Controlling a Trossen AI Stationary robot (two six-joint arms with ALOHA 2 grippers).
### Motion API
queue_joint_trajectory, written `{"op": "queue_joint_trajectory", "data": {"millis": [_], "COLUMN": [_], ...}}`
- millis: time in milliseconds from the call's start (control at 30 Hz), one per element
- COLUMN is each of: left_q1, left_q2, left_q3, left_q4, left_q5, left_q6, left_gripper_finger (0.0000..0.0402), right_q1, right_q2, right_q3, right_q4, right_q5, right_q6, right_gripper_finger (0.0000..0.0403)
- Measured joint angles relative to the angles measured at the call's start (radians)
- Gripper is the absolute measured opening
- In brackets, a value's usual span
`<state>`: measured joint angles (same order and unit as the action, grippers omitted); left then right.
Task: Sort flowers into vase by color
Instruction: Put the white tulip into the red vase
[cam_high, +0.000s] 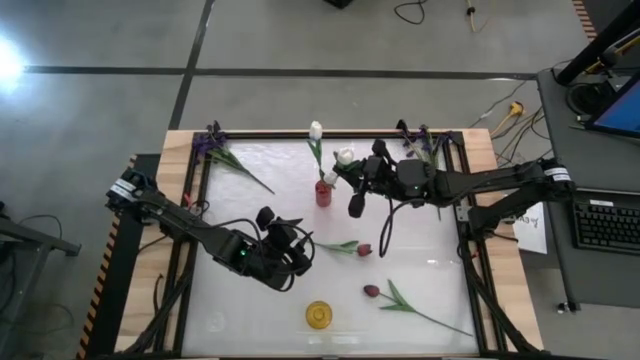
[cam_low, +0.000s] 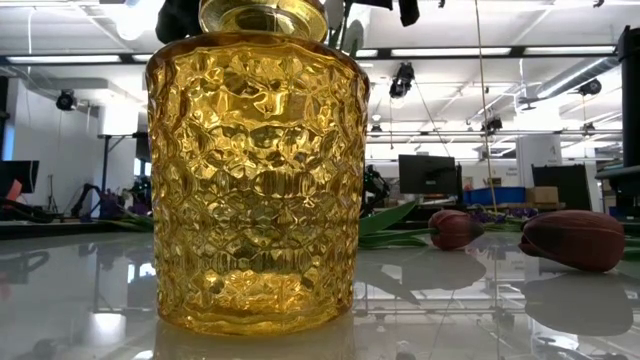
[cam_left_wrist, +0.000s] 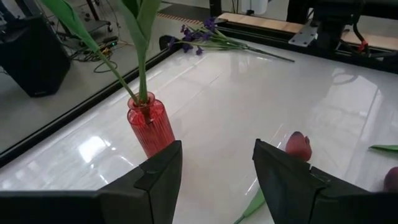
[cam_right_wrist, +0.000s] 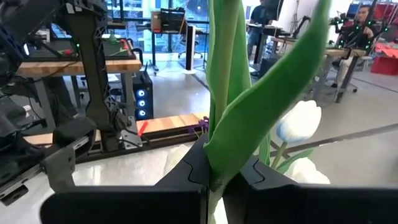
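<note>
A small red vase (cam_high: 323, 193) stands mid-table with two white tulips (cam_high: 316, 130) in it. My right gripper (cam_high: 352, 182) hovers just right of that vase, shut on a third white tulip (cam_high: 344, 156). My left gripper (cam_high: 303, 252) is open, well above the table and touching nothing. Just to its right lies a dark red tulip (cam_high: 364, 249) on its leaves. Another dark red tulip (cam_high: 372, 291) lies nearer the near edge. A yellow glass vase (cam_high: 319, 314) stands at the near edge. Purple flowers (cam_high: 210, 140) lie at the far left corner, with more purple flowers (cam_high: 420, 140) at the far right. My right gripper pinches the white tulip's green stem and a leaf (cam_right_wrist: 217, 168) between its two fingers. The fingers come level from the table's right and lie across the stem. The flower is lifted clear of the table and stands roughly upright in the hold.
The yellow vase (cam_low: 255, 170) fills the low view, with both red buds (cam_low: 455, 228) (cam_low: 575, 240) lying behind it. Black frame rails (cam_high: 462, 200) border the white tabletop. In the left wrist view the red vase (cam_left_wrist: 149, 127) stands ahead of the open fingers.
</note>
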<state>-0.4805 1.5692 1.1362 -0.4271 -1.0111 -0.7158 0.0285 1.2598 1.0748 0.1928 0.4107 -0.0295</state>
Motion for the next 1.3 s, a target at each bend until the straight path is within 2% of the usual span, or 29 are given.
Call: {"op": "queue_joint_trajectory", "data": {"millis": [533, 933, 1300], "left_q1": [0.0, 0.001, 0.001], "left_q2": [0.0, 0.0, 0.0], "left_q3": [0.0, 0.0, 0.0], "left_q4": [0.001, 0.005, 0.001], "left_q5": [-0.001, -0.002, -0.002], "left_q6": [-0.003, -0.004, -0.002], "left_gripper_finger": [0.0185, 0.0185, 0.0185], "right_q1": [-0.028, -0.039, -0.058], "right_q2": [0.003, 0.102, 0.165], "right_q3": [0.0, 0.001, 0.001], "right_q4": [-0.017, -0.004, -0.001], "right_q5": [0.0, 0.0, 0.008], "right_q6": [0.002, -0.005, 0.065], "right_gripper_finger": [0.0013, 0.0013, 0.0013]}}
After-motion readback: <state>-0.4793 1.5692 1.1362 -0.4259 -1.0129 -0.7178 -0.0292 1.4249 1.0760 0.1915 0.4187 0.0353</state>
